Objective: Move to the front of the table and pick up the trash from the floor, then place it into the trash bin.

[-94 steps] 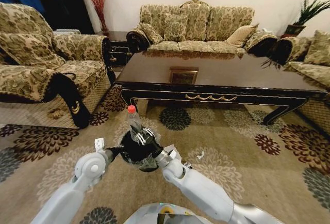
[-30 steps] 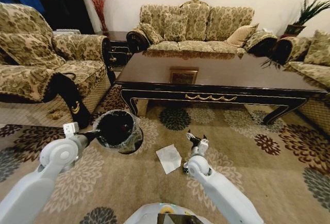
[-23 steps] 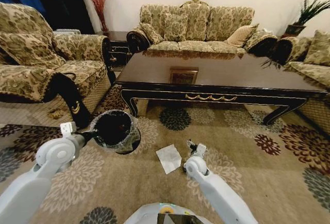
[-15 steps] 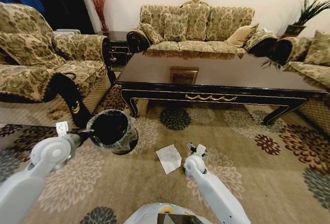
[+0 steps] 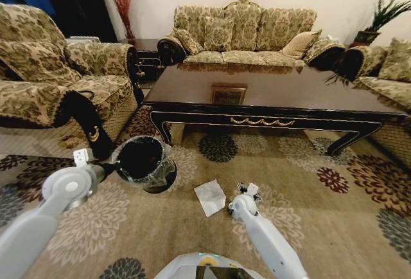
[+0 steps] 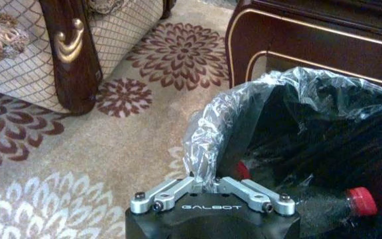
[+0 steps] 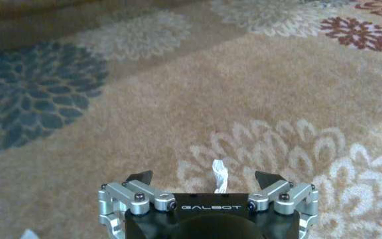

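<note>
Two end effectors at work. Left end effector [image 6: 208, 191] pinched on trash bin [image 5: 142, 163] rim, tilting mouth toward robot, likely to ease drops; bottle [image 6: 340, 209] lying inside, red cap toward bin's far side. Right end effector [image 7: 204, 181] spread above small white scrap [image 7: 220, 180] on carpet [image 5: 308, 227], long axis between fingers. Paper sheet [image 5: 210, 197] flat just beside.
</note>
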